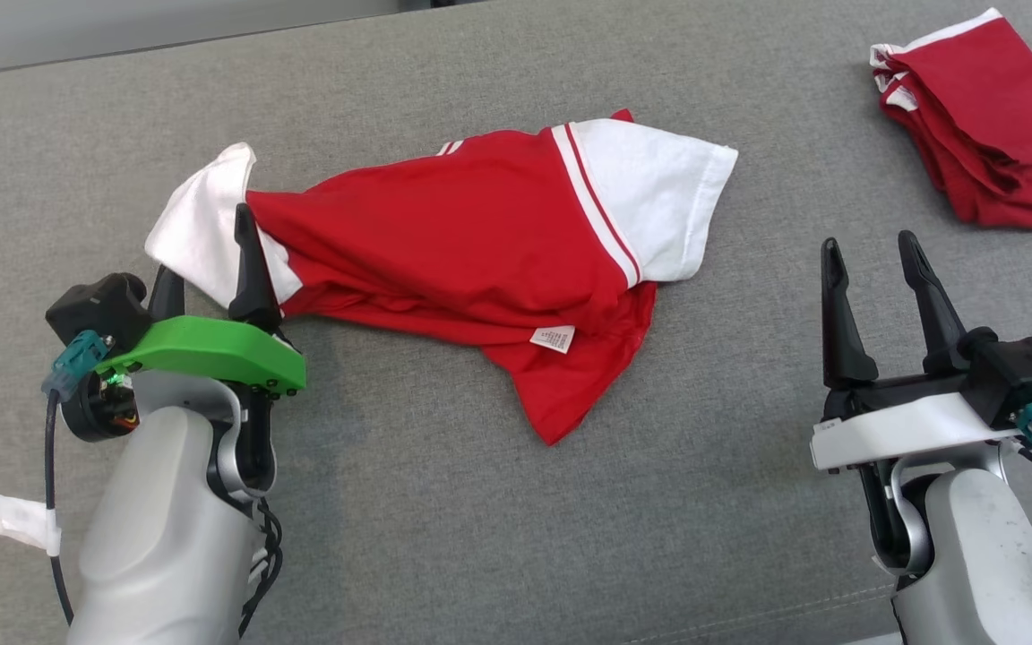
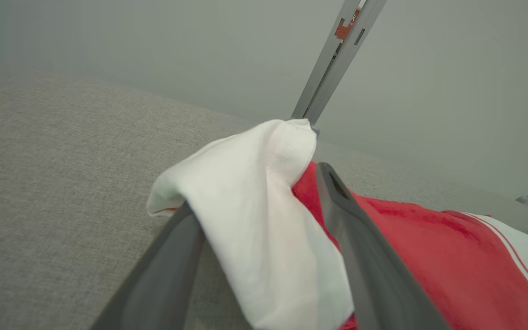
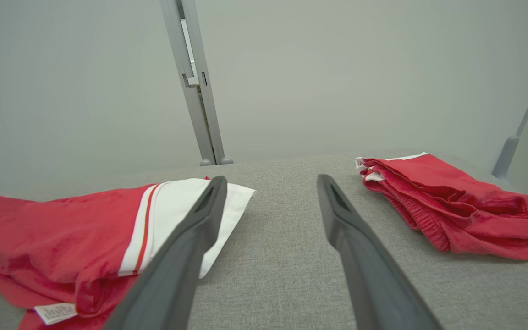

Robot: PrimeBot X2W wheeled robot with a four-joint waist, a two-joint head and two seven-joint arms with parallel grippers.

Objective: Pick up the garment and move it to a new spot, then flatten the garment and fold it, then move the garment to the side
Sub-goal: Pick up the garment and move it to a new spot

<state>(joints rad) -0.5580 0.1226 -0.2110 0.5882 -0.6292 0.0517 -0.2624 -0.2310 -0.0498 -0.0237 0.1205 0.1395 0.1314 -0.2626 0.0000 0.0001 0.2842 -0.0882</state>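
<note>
The red-and-white T-shirt [image 1: 462, 233] lay crumpled on the grey upholstered surface [image 1: 391, 502]; being soft, light and limp, it would likely be best gripped at a sleeve or hem. The left gripper [image 1: 207, 251] stood with its fingers spread either side of the white sleeve [image 1: 198, 224], no longer pinching it. The right gripper [image 1: 868, 240] was spread wide and empty.

Left gripper [image 1: 204, 246] fingers apart; right gripper [image 1: 869, 240] fingers apart

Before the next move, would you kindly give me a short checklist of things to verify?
1. The white sleeve sits between the fingers of the left gripper: ok.
2. That gripper no longer shut on it: ok, jaws apart.
3. The right gripper free: ok, open and empty.
4. The shirt flat: not ok, crumpled.
5. The folded red garment out of the way: ok, apart at the far right.
</note>
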